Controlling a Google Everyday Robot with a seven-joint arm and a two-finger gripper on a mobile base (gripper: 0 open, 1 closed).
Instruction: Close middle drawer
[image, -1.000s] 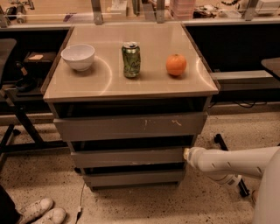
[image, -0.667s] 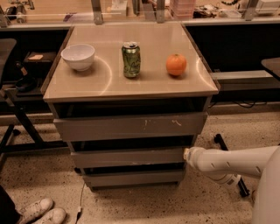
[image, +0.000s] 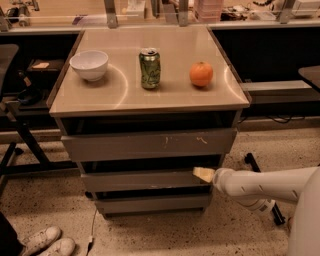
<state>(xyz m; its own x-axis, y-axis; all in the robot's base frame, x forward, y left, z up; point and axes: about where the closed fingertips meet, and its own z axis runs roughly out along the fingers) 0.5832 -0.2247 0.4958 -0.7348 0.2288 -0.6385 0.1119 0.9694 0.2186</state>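
Observation:
The middle drawer (image: 145, 180) is a wide, shallow plain grey front, second of three in the cabinet under the tan top. It stands a little proud, with a dark gap above it. My gripper (image: 202, 174) is at the end of the white arm that reaches in from the right. Its pale tip rests against the right end of the middle drawer's front. The top drawer (image: 150, 144), taller with pale scratch marks, is above it. The smaller bottom drawer (image: 152, 203) is below.
On the cabinet top (image: 125, 95) stand a white bowl (image: 89, 65), a green can (image: 150, 68) and an orange (image: 201, 74). A chair base (image: 20, 145) is at the left, white shoes (image: 47, 241) at the lower left. A counter runs along the back.
The gripper and arm stay at the right end of the middle drawer's front. Nothing else has visibly moved.

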